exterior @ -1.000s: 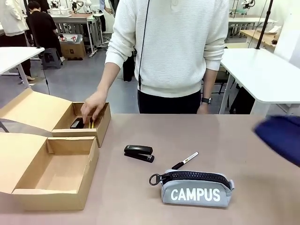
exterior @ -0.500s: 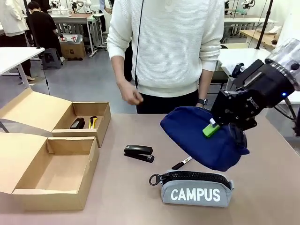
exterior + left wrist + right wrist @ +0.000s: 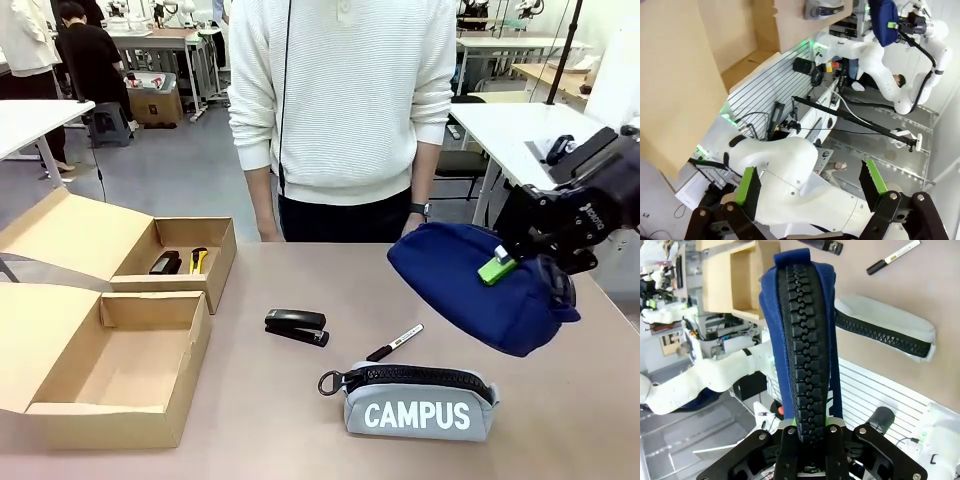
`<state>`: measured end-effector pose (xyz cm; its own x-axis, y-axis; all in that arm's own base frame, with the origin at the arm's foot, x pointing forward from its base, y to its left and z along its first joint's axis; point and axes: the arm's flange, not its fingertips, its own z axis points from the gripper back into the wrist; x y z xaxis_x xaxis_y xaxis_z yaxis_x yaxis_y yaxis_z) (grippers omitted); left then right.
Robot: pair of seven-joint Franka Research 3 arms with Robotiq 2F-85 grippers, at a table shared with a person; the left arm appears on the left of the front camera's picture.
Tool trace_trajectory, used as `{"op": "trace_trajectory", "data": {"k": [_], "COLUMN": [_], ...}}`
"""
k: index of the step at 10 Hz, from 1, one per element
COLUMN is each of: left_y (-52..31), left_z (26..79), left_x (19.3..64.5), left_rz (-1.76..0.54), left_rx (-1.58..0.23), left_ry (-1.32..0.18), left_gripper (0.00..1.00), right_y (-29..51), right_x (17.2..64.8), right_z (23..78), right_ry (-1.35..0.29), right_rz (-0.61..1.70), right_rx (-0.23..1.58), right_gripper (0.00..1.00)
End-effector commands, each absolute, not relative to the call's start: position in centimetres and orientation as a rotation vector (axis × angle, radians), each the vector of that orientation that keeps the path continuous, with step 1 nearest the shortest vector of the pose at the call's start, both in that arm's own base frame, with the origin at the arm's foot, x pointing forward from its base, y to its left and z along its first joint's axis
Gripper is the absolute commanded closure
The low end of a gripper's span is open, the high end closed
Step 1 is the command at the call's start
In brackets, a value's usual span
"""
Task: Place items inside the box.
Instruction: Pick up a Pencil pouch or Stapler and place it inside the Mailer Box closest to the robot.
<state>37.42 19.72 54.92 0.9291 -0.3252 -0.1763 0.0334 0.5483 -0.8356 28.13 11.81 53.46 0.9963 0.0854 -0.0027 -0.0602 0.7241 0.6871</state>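
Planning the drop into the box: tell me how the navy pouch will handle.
The navy pouch looks soft: it bulges and droops below the right gripper, shut on its zip edge. Probably light, as one pinch carries it clear of the table. It may swing when moved.

Table point(image 3: 570, 420), left side: near box point(image 3: 110, 425) at front edge, far box point(image 3: 218, 265) right behind it. Inside far box: stapler point(image 3: 165, 263), knife point(image 3: 198, 260) just beside it on right. Mid-table: second stapler point(image 3: 297, 327), marker point(image 3: 394, 342) to its right, lying pouch point(image 3: 420, 405) in front of marker. Right side: raised pouch point(image 3: 460, 290) up off table, clamped in right hand point(image 3: 497, 268). Person point(image 3: 340, 100) behind far edge, centre.
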Motion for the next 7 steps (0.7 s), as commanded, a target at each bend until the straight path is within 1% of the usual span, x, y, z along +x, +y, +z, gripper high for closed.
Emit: {"op": "trace_trajectory", "data": {"k": [1, 2, 4, 5, 6, 7], "left_y": [24.0, 27.9, 35.3, 38.8, 40.9, 41.6], "left_z": [59.6, 59.9, 60.2, 61.0, 61.8, 62.5], "left_x": [33.5, 30.5, 26.8, 25.3, 23.9, 22.3], "left_rz": [-0.223, -0.230, -0.063, 0.036, 0.046, 0.003], "left_rx": [-1.184, -1.205, -1.195, -1.259, -1.338, -1.395], "left_ry": [0.320, 0.336, 0.262, 0.161, 0.102, 0.069], "left_gripper": [0.00, 0.00, 0.00, 0.00, 0.00, 0.00], "right_y": [12.6, 13.6, 15.4, 16.3, 17.3, 20.0], "right_x": [29.5, 31.3, 34.4, 35.6, 36.2, 36.6], "right_z": [53.7, 53.7, 53.6, 53.5, 53.5, 53.8], "right_ry": [0.004, 0.023, 0.063, 0.095, 0.112, 0.076], "right_rz": [-0.002, -0.012, -0.010, 0.008, 0.014, -0.046], "right_rx": [0.734, 0.721, 0.716, 0.727, 0.735, 0.754], "right_gripper": [0.92, 0.92, 0.92, 0.92, 0.92, 0.92]}}
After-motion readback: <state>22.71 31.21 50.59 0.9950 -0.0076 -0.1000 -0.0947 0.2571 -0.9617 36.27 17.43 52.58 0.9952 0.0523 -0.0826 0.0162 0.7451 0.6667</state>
